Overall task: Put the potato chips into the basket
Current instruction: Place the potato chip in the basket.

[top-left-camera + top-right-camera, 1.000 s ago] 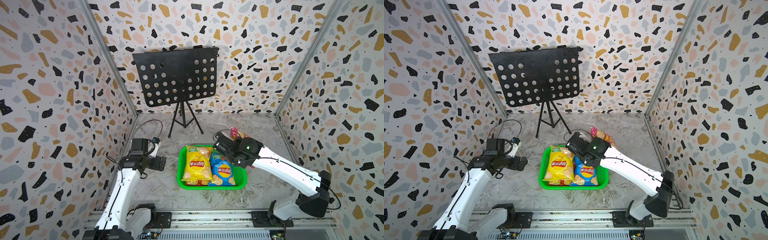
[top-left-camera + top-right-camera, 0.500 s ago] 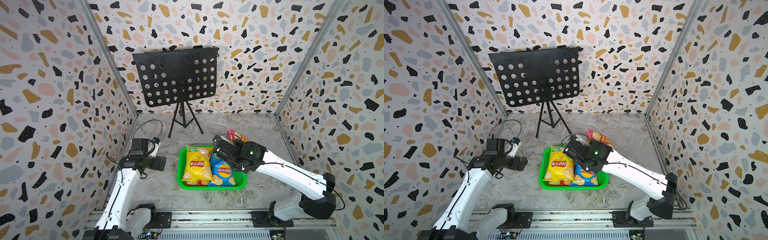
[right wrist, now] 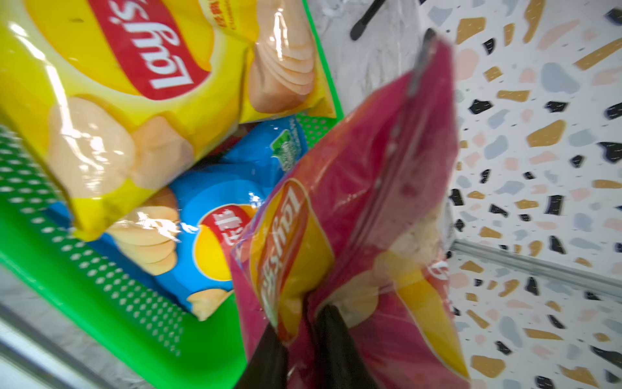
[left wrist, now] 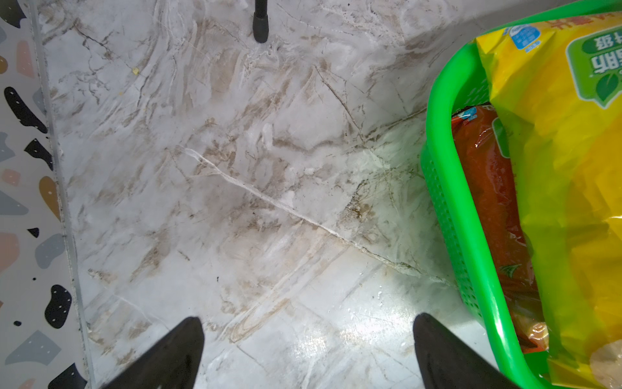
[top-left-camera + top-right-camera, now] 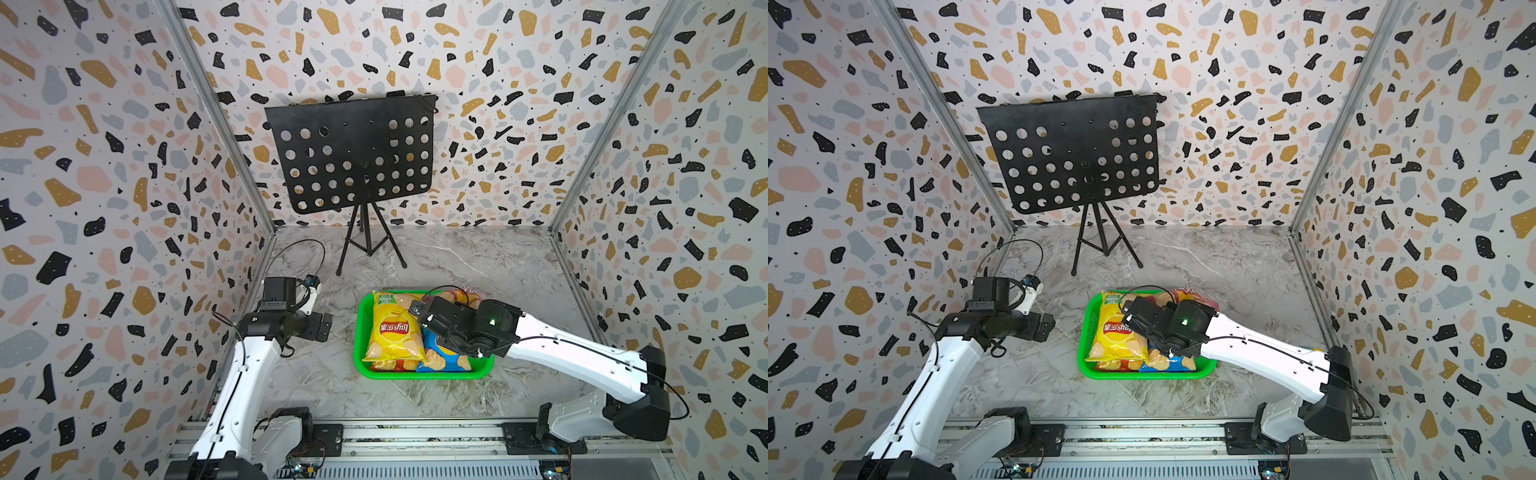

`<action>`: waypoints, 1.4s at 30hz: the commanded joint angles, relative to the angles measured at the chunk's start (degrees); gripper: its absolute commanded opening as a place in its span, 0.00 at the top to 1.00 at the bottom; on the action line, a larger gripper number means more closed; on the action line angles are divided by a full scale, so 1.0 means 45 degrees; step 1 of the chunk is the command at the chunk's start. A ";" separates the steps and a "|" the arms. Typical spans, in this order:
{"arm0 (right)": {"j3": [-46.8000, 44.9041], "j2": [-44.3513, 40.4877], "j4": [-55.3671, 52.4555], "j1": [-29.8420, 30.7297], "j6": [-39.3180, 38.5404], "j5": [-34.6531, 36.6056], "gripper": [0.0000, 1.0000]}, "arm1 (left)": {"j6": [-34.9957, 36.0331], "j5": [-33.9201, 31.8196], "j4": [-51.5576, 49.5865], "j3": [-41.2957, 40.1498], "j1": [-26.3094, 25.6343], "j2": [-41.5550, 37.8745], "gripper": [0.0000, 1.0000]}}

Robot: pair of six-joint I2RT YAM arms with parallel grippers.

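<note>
Right hand point(image 3: 303, 323), pink bag point(image 3: 370, 202): grip unclear

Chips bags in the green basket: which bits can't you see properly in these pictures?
Pink bag: in both top views the right arm hides nearly all of it.
Orange-red bag: under the yellow bag; left wrist and top views show only a strip.
Blue bag: in both top views the right arm covers its upper half.
Right claw: right wrist view is blurred and the pink bag's fold wraps the tips; grip unclear.
</note>
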 commanded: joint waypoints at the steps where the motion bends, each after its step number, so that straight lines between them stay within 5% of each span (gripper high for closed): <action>1: 0.0343 -0.1389 -0.0480 -0.0019 0.0710 -0.2280 0.55 | -0.0001 0.0048 0.0027 -0.0103 0.0044 -0.0034 0.00; 4: 0.0564 -0.2174 -0.0509 -0.0017 0.1166 -0.3876 0.38 | 0.0000 0.0054 0.0040 -0.0108 0.0044 -0.0029 0.00; 7: 0.1018 -0.2657 -0.0523 -0.0021 0.1666 -0.5031 0.35 | -0.0015 0.0047 0.0029 -0.0109 0.0040 -0.0037 0.00; 12: 0.2035 -0.2869 -0.0505 -0.0268 0.2788 -0.4755 0.35 | -0.0001 0.0046 0.0029 -0.0104 0.0044 -0.0020 0.00; 19: 0.2639 -0.2102 -0.1093 -0.3462 0.5998 -0.4950 0.38 | -0.0002 0.0037 0.0025 -0.0109 0.0043 -0.0061 0.00; 26: 0.2781 -0.0698 -0.0590 -0.5097 0.6445 -0.5473 0.44 | -0.0001 0.0067 0.0025 -0.0112 0.0044 -0.0101 0.00; 36: -0.0569 -0.1218 0.1136 -0.5036 0.6897 -0.7906 0.45 | -0.0027 0.0127 0.0061 -0.0148 0.0044 -0.0163 0.00; 42: -0.2630 -0.2137 0.0835 -0.3954 0.7155 -0.7689 0.46 | -0.0037 0.0202 0.0047 -0.0133 0.0042 -0.0154 0.00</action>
